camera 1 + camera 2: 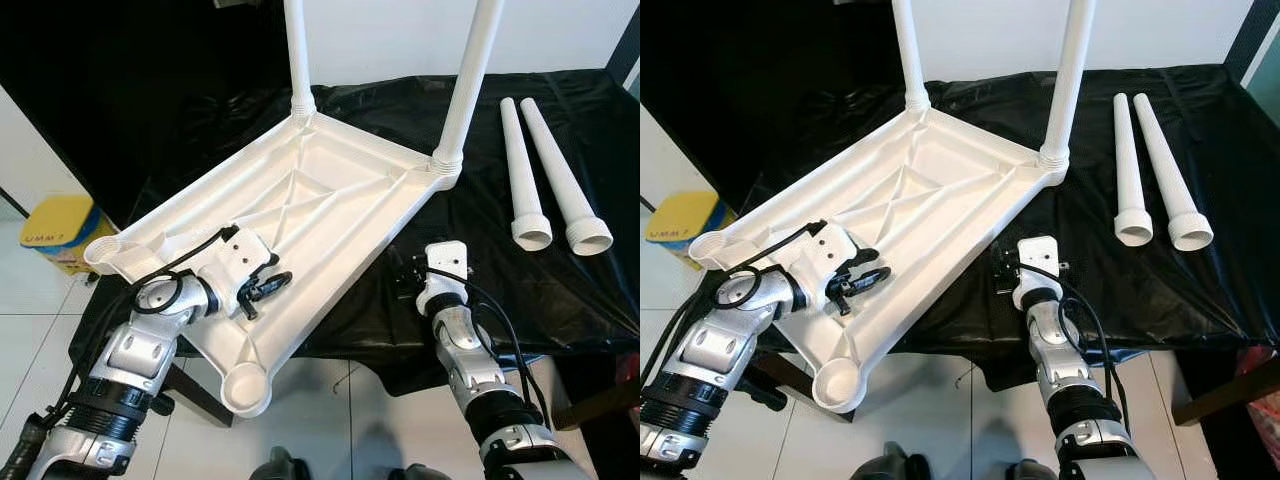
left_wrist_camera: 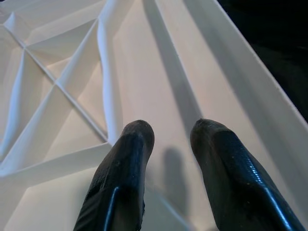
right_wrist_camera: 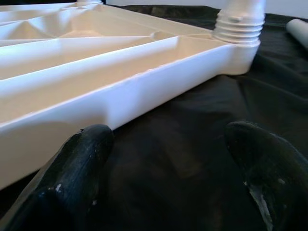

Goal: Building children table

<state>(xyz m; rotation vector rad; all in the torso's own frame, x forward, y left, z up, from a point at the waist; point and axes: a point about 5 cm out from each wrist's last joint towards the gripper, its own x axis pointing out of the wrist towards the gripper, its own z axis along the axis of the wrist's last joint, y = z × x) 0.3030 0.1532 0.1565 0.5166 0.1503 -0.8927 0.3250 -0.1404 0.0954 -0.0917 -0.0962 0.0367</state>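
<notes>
White tabletop (image 1: 300, 200): upside down on black cloth (image 1: 560, 270), two legs screwed in.
Head view: loose legs (image 1: 545, 175) lie ahead-right, long axes pointing away; my right gripper (image 1: 402, 278) nearer.
Left wrist: left gripper (image 2: 171, 144) slightly apart over ribs.
Right wrist: fingers (image 3: 82, 163) wide apart, empty.

The two eye views look down from the robot's head at the same white table top (image 1: 290, 210) lying upside down on a black cloth (image 1: 560, 290). The left wrist view sits very close above the table top's ribs, looking along its fingers (image 2: 120, 178). The right wrist view is low on the cloth, facing the table top's side
</notes>
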